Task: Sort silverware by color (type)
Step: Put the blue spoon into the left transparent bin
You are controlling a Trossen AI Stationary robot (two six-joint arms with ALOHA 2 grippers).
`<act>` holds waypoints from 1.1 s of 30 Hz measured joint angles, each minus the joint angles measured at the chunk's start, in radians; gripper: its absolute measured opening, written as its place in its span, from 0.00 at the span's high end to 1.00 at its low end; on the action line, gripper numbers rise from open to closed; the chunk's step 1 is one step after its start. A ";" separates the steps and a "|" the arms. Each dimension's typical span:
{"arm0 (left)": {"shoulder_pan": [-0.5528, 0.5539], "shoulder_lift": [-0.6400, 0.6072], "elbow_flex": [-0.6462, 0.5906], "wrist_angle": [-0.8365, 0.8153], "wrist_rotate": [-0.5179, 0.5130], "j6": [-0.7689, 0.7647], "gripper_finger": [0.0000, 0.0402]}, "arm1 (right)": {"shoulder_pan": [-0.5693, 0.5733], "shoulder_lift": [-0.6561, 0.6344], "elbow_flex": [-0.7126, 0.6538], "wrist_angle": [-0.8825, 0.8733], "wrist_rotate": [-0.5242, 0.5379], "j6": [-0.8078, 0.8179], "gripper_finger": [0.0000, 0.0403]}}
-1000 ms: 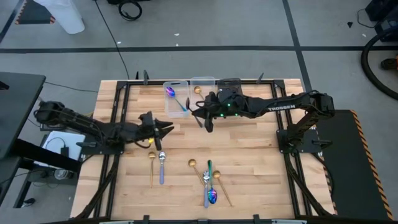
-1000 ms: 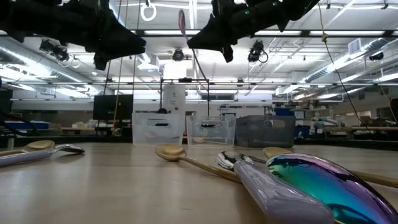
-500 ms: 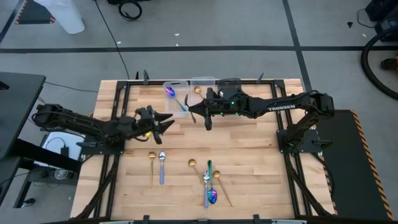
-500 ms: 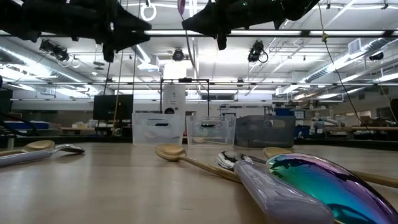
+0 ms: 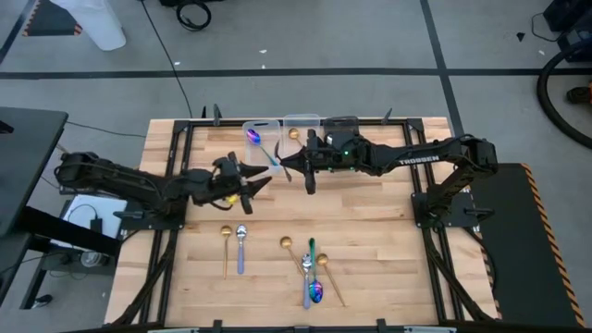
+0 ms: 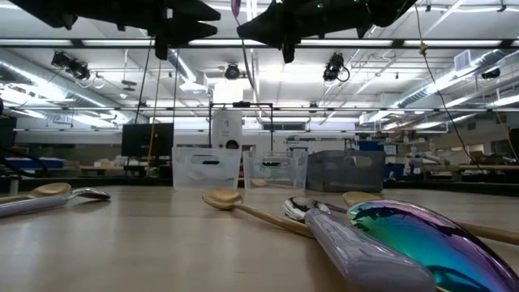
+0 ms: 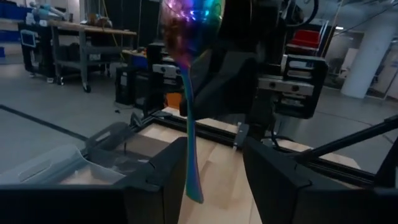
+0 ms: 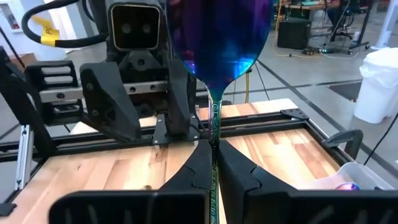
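Iridescent spoon (image 5: 283,163) held by its handle above the table's far centre, pinched in shut right gripper (image 5: 294,166). Left gripper (image 5: 257,181), fingers part open w/ nothing held, sits just left of it. 7 utensils (image 5: 309,268) lie near-centre; 3 bins (image 5: 263,146) at far edge.
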 joint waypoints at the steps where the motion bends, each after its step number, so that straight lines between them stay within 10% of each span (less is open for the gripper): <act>1: 0.000 0.013 0.009 -0.009 0.001 -0.001 0.59 | 0.000 0.000 0.000 0.001 -0.001 -0.010 0.96; 33: 0.134 0.230 0.133 0.036 0.130 0.061 0.66 | 0.006 0.000 0.039 0.021 -0.023 -0.102 0.96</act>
